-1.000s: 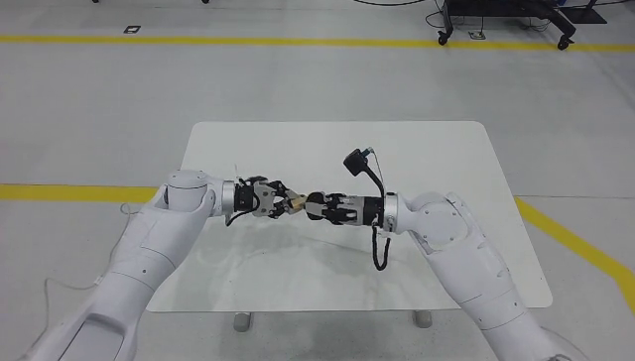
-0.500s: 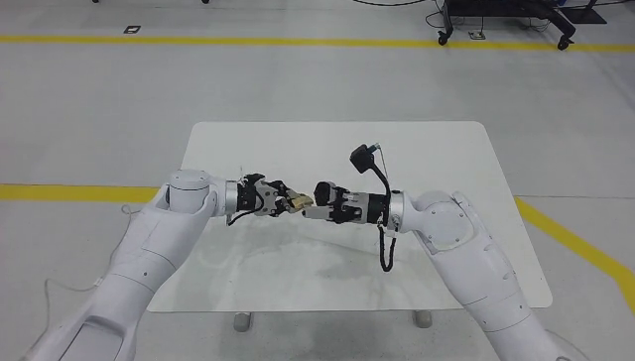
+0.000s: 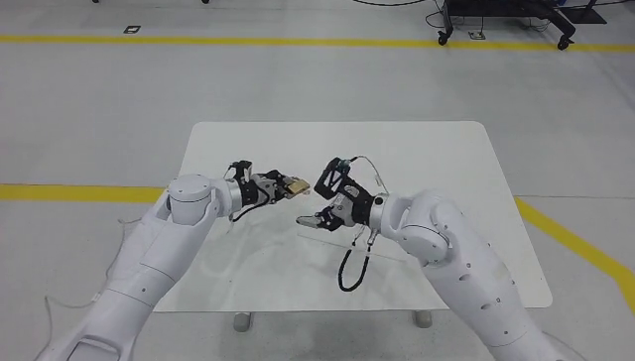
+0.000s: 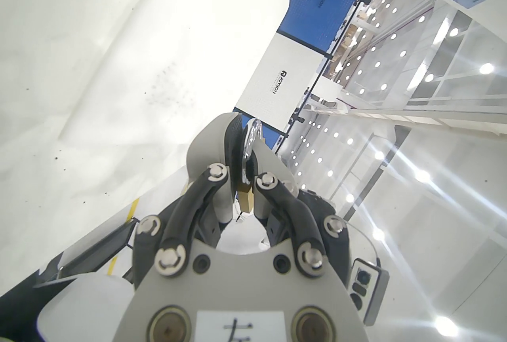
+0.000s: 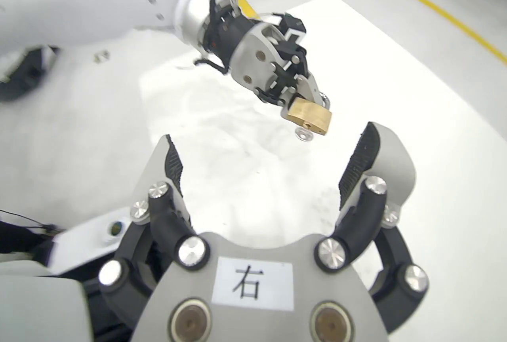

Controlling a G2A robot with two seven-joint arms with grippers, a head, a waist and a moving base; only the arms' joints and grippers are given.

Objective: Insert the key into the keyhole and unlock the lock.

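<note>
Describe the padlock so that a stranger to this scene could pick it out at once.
Over the white table, the left claw faces the right claw. The left one is shut on a small block held in the air: the padlock. It is the only brass-coloured thing, with a silver key sticking out of its body; the right claw is open and empty.

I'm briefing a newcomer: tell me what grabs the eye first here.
A brass padlock is clamped in the left arm's jaws over the white table, a silver key sticking out of it. The right arm's jaws stand wide open and empty, a short way off, facing the padlock.
</note>
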